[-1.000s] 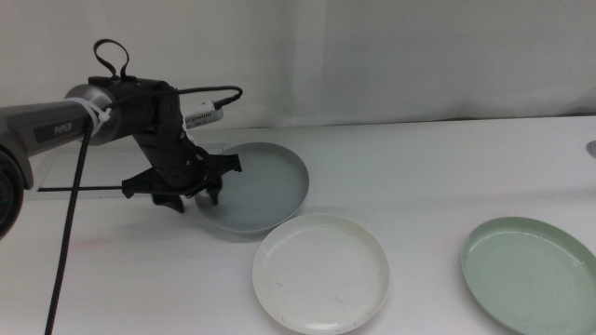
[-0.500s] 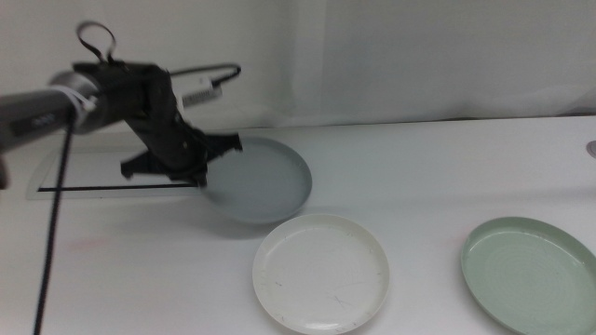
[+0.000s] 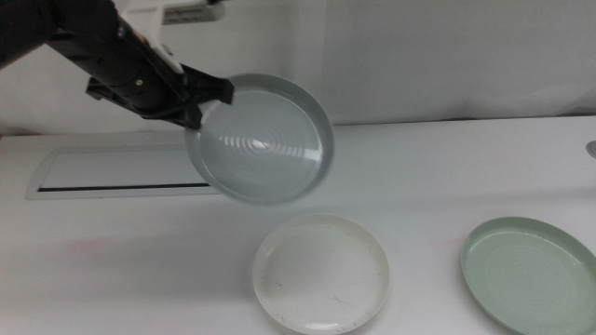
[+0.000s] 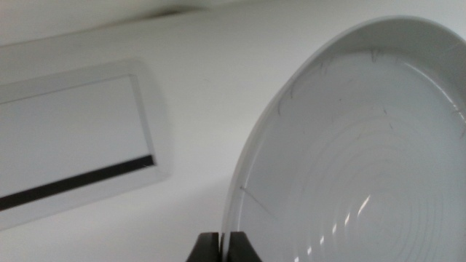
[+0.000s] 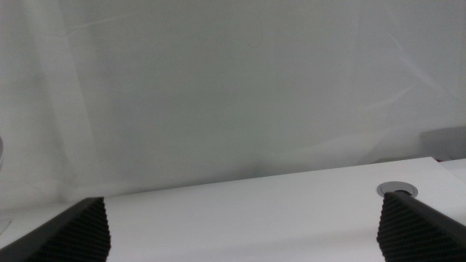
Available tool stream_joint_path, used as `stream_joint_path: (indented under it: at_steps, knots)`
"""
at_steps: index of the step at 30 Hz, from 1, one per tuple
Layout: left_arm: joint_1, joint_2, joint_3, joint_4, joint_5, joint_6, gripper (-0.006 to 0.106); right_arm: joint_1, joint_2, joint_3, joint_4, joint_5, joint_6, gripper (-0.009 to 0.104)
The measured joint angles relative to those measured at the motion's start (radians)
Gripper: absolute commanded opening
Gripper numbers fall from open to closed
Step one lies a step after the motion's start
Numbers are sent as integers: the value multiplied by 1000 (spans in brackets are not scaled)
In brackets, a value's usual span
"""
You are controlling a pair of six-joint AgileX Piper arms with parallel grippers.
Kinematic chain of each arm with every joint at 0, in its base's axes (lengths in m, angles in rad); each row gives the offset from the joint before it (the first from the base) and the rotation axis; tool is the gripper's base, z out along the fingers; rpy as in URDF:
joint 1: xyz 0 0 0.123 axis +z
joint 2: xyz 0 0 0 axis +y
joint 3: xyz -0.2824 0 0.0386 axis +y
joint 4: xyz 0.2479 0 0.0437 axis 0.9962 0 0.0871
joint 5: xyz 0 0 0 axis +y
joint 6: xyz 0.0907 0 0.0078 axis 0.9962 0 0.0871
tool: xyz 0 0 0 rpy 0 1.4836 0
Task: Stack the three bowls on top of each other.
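Transport step. Our left gripper pinches the rim of the grey-blue bowl between its jaws and holds it tilted, clear of the surface, above and behind the white bowl. The green bowl lies well apart to the right. Our right gripper waits off to the side, jaws spread. Next, we judge, the bowl needs levelling and centring over the white one before release.

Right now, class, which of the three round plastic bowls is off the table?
The grey-blue round plastic bowl, tilted and gripped at its rim by the left gripper; the white and pale green bowls lie flat.
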Motion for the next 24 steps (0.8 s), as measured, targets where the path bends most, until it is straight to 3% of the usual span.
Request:
stream_joint_path:
  at_steps: [15,24]
  knots:
    - [-195,-57,367,-37,-179,44,-3,0,0,0,0,0,0,103]
    - [-207,-18,422,-62,-313,33,-3,0,0,0,0,0,0,103]
